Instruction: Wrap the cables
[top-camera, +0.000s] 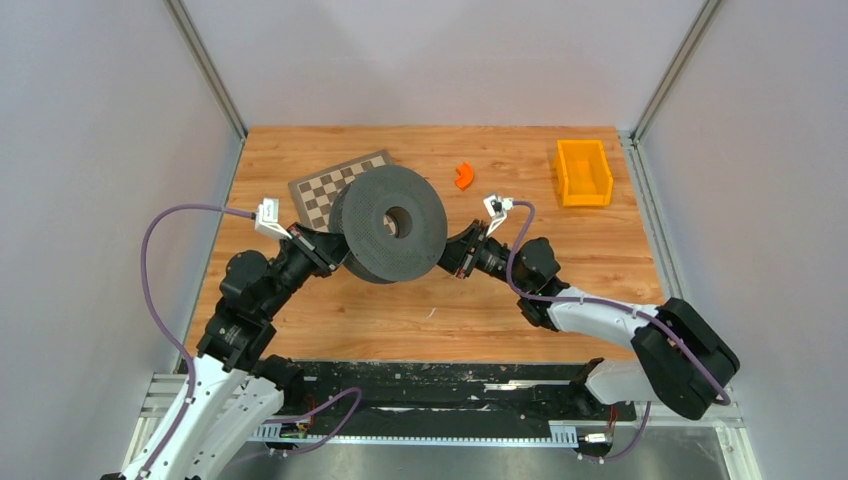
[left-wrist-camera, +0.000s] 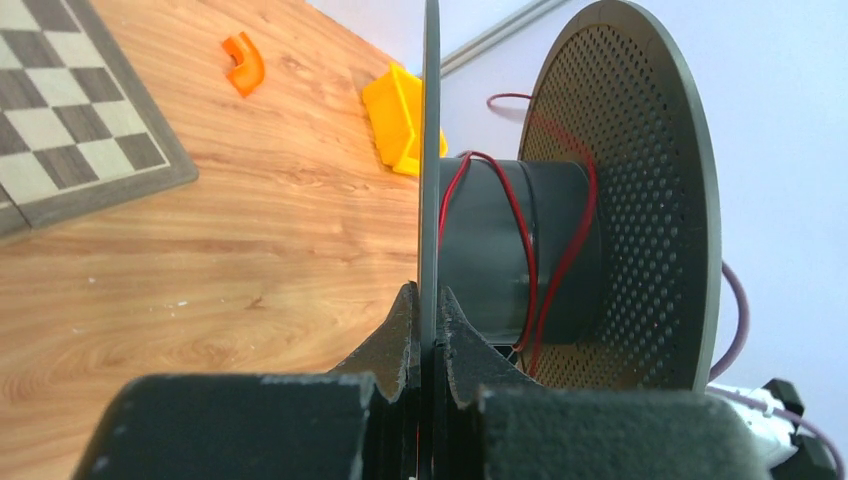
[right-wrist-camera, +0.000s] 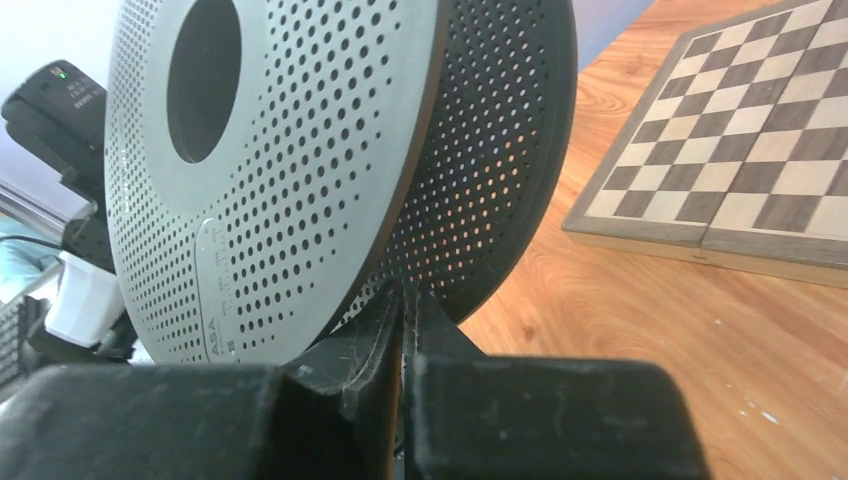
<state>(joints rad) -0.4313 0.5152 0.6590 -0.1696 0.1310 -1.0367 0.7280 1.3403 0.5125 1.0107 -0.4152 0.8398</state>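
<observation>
Black and shut hard, clamps with the left gripper (left-wrist-camera: 428, 300) on the thin edge of one flange of the grey reel (top-camera: 390, 222); reaches with the right gripper (right-wrist-camera: 405, 300), nearly shut, into the gap between the flanges; holds the reel tilted over the table (top-camera: 450, 310) with the left gripper alone. Carries a few loose turns of red wire (left-wrist-camera: 525, 235) round the hub; reads as mid-winding; calls next for turning the reel while taking up slack. Shows the wire only from the left wrist; hides it overhead and from the right wrist; gives both arms together only overhead.
</observation>
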